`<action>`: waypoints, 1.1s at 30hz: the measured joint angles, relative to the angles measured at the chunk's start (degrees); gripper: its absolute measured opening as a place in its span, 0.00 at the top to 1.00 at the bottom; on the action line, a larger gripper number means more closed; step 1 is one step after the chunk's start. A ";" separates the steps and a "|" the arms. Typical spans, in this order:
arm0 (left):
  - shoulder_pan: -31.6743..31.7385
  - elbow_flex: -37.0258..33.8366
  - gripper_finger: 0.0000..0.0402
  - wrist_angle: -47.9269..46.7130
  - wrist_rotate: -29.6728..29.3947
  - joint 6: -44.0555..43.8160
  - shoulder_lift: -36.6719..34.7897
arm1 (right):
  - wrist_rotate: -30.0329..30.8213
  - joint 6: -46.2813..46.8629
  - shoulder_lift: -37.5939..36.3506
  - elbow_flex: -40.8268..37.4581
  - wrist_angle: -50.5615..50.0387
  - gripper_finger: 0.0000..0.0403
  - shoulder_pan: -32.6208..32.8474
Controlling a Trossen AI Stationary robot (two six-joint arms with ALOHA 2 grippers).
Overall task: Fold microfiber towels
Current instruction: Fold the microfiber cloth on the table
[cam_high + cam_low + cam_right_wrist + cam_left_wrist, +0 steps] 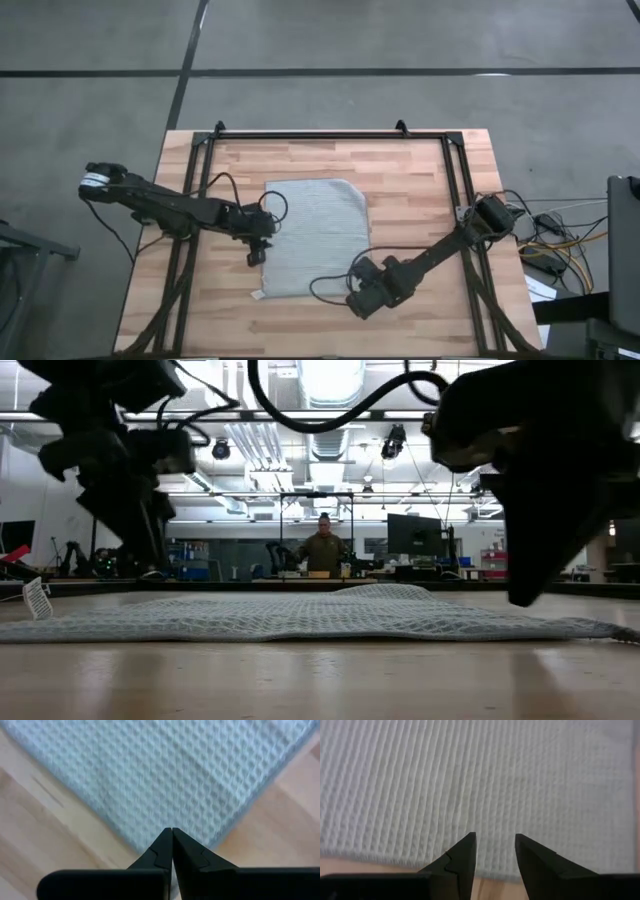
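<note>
Here, grey-green towel (315, 238) flat at centre of the high view on the wooden table (410, 175), left gripper (257, 256) parted at its left edge, right gripper (357, 268) shut at lower-right corner.

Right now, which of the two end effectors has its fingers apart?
The left end effector, at the towel's left edge; the right end effector is shut at a towel corner.

The left arm reaches in from the high view's left edge, its left gripper (258, 243) left of centre with fingers parted. The right arm angles in from the right edge, its right gripper (358, 300) at lower centre, fingers pressed together.
</note>
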 joint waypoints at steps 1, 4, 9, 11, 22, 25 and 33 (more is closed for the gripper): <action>0.01 0.52 0.65 -0.01 -0.10 0.70 -0.02 | 0.00 -0.47 -0.12 0.00 0.02 0.98 -0.40; 0.02 1.78 0.66 -0.03 -1.70 1.83 -0.02 | 0.14 -1.69 -0.42 0.02 -0.01 0.98 -1.56; 0.13 2.92 0.66 -0.16 -4.95 2.58 -0.04 | 4.65 -1.45 -1.71 0.02 -1.42 0.98 -2.85; 0.15 3.00 0.66 -0.38 -5.32 3.18 -0.04 | 7.05 -0.93 -2.74 0.02 -3.56 0.98 -3.20; 0.48 2.63 0.66 -0.48 -5.49 2.59 -0.07 | 15.47 3.70 -10.51 -0.32 -21.28 0.98 -7.70; 1.32 2.63 0.66 -0.47 -5.55 -0.94 -0.07 | 15.92 2.54 -13.58 -1.87 -20.63 0.98 -10.88; 2.51 2.63 0.66 -0.49 -5.55 -4.04 -0.07 | 20.57 0.80 -23.28 -8.10 -19.15 0.98 -17.14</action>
